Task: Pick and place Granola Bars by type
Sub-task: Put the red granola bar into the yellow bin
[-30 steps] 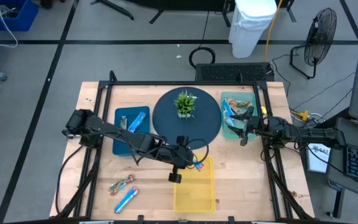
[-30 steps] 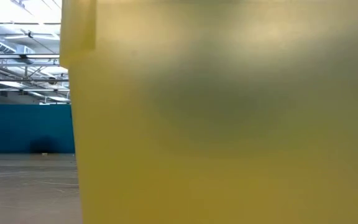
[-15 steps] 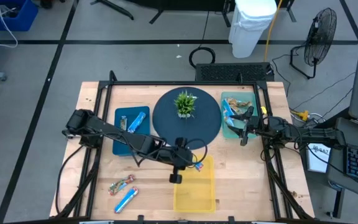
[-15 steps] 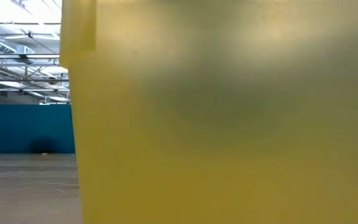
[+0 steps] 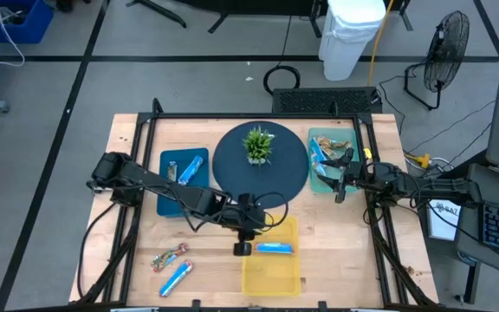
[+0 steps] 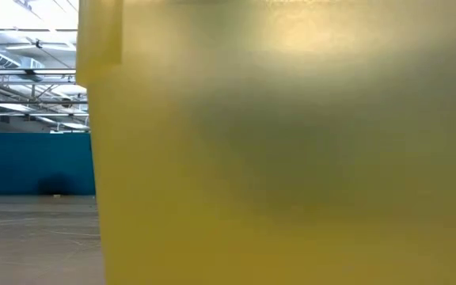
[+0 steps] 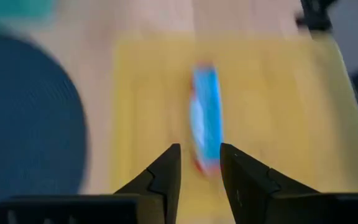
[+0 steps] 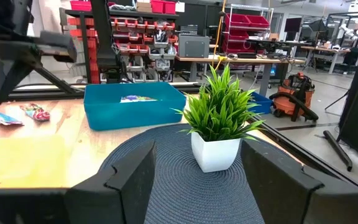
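A blue-wrapped Granola Bar (image 5: 274, 248) (image 7: 205, 121) lies flat across the yellow tray (image 5: 271, 277), crosswise to the tray's length. My left gripper (image 5: 258, 232) (image 7: 200, 149) hovers open just above the bar's near end, touching nothing. Another blue bar (image 5: 191, 168) rests in the blue tray (image 5: 168, 196) at the left. Several bars lie in the teal tray (image 5: 326, 185) at the right. My right gripper (image 5: 340, 180) (image 8: 196, 155) waits open above that tray. A mixed-colour bar (image 5: 170, 256) and a blue bar (image 5: 176, 278) lie on the bare wood at the near left.
A small green plant (image 5: 258, 143) in a white pot stands on a dark round mat (image 5: 232, 169) at the table's middle. The low view is filled by the yellow tray's wall (image 6: 291, 158). Bare wood lies between the yellow tray and the two loose bars.
My left gripper has opened, rolled a little and let go of the blue bar. The bar, held clear over the yellow tray's far end before, has dropped and now lies flat across the tray's floor. The gripper stayed over the tray's far left corner.
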### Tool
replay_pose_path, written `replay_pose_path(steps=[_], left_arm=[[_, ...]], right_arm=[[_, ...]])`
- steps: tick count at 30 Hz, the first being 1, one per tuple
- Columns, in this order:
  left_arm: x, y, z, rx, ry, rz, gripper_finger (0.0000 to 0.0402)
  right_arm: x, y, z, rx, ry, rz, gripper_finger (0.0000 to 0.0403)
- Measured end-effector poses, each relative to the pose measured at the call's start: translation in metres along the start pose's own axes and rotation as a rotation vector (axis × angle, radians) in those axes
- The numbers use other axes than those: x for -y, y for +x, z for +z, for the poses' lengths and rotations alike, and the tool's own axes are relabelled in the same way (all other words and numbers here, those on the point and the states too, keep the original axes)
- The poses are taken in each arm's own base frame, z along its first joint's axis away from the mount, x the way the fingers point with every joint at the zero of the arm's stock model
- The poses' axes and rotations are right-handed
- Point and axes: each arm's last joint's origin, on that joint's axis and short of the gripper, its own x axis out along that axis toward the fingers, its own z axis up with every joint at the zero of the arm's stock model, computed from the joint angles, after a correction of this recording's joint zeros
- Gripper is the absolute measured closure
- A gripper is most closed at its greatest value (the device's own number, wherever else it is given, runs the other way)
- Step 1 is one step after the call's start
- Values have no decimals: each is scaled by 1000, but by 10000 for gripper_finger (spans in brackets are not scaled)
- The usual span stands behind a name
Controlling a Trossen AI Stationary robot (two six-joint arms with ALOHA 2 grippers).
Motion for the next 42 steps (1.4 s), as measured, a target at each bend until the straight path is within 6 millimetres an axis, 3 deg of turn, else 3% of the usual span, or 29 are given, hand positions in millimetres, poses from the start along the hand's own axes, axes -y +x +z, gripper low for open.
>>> replay_pose_path(steps=[6,11,15,22,30,42], left_arm=[[22,-17,-32,-369,-306,-158,284],[60,-29,-63,-626,-490,-110,284],[87,-38,-80,-639,-557,14,284],[121,-47,-101,-475,-632,199,284],[126,-54,-121,-419,-751,390,284],[106,-35,-177,-645,-918,590,283]], right_arm=[[0,0,0,0,0,0,177],[0,0,0,-3,-1,0,177],[0,0,0,0,0,0,177],[0,0,0,0,0,0,177],[0,0,0,0,0,0,177],[0,0,0,0,0,0,177]])
